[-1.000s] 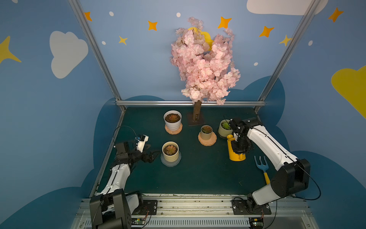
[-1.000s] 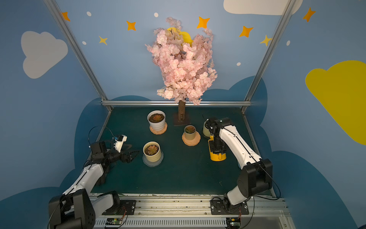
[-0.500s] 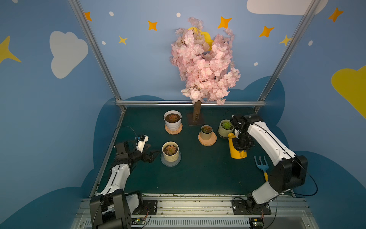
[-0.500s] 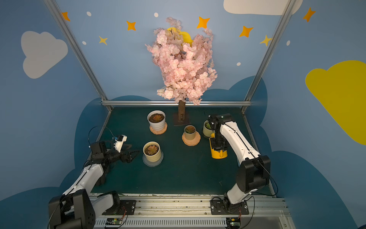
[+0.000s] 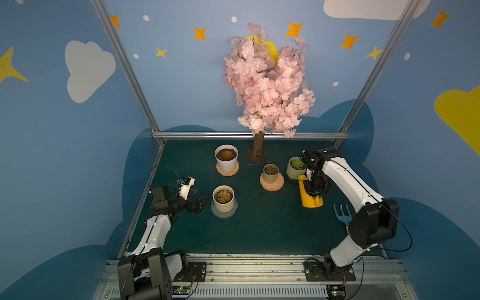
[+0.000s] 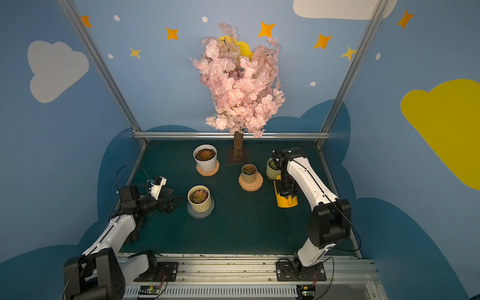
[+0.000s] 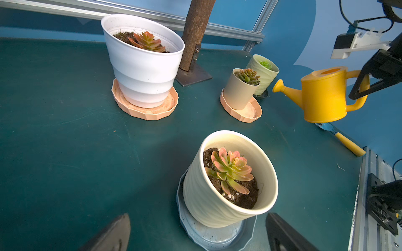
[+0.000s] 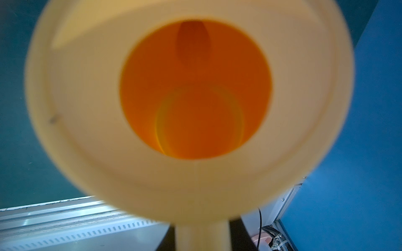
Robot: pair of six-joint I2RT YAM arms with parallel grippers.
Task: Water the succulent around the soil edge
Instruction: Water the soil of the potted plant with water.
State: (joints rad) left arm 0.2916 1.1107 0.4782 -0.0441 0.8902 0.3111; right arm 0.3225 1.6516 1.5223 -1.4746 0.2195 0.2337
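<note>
Pinched can [image 7: 322,95] handle [image 7: 357,105] in right gripper [image 5: 316,192], clamped shut on it; held seemingly just off table [image 5: 259,233], spout [image 7: 280,86] just beside green pot [image 5: 292,173] near far-right corner. Took green succulent [image 5: 297,164] in that pot as target. Showed left gripper [image 5: 202,203] fingers [image 7: 282,234] spread, empty, near cream pot [image 5: 224,206] toward left edge. Judged risks: spout nudging pot over; steep tilt dousing rosette instead of soil rim; can swivelling about thin handle.

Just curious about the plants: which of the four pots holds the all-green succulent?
The pale green pot nearest the yellow watering can. Its succulent is bright green; the other three show pink or red.
</note>
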